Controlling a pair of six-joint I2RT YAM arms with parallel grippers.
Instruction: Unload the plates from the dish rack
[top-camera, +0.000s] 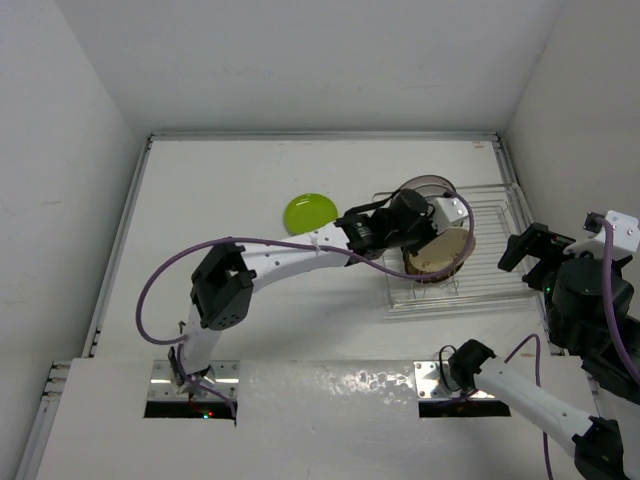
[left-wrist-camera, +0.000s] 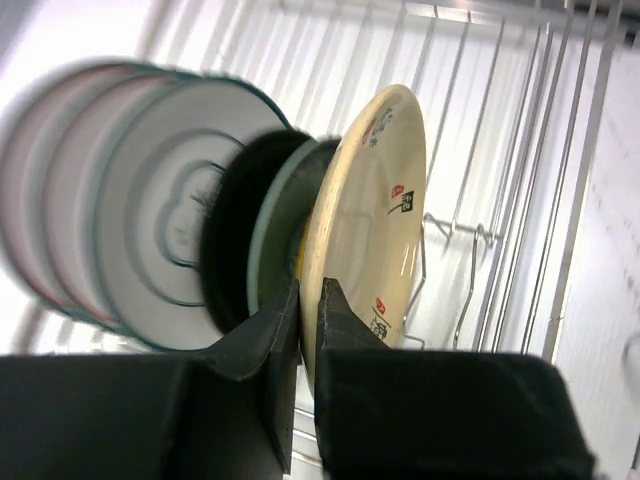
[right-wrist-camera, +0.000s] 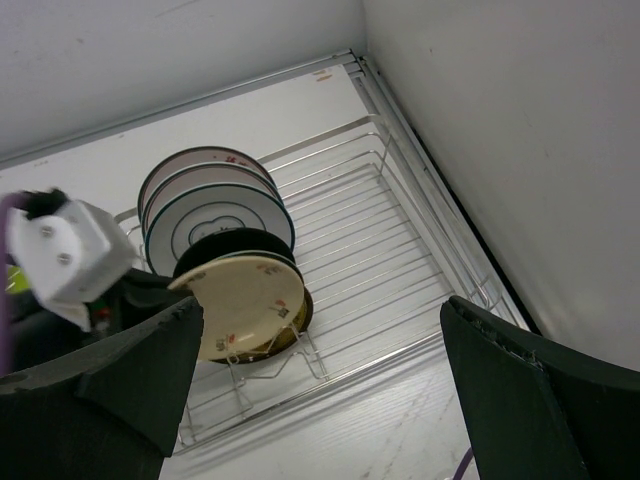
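The white worktop (top-camera: 250, 180) is boxed in by white walls on three sides. The rectangular silver wire dish rack (top-camera: 495, 250) sits in the far right part, its long right edge running just beside the right wall (right-wrist-camera: 500, 120). To the left of the rack the worktop is open, with only a lime green round plate (top-camera: 309, 211) lying flat near the rack's left end. The rack's right half shows bare wires. At its left end the plates stand on edge, close together: white round plates with teal rings (left-wrist-camera: 170, 220), a dark round plate (left-wrist-camera: 235, 230), and nearest the front a cream round plate with red and black marks (left-wrist-camera: 370, 220). The left claw (left-wrist-camera: 308, 295) is closed narrow, pinching the upper rim of the cream plate, one finger on each face. The right claw (right-wrist-camera: 320, 310) is spread wide above the rack's near right side, holding and touching nothing.
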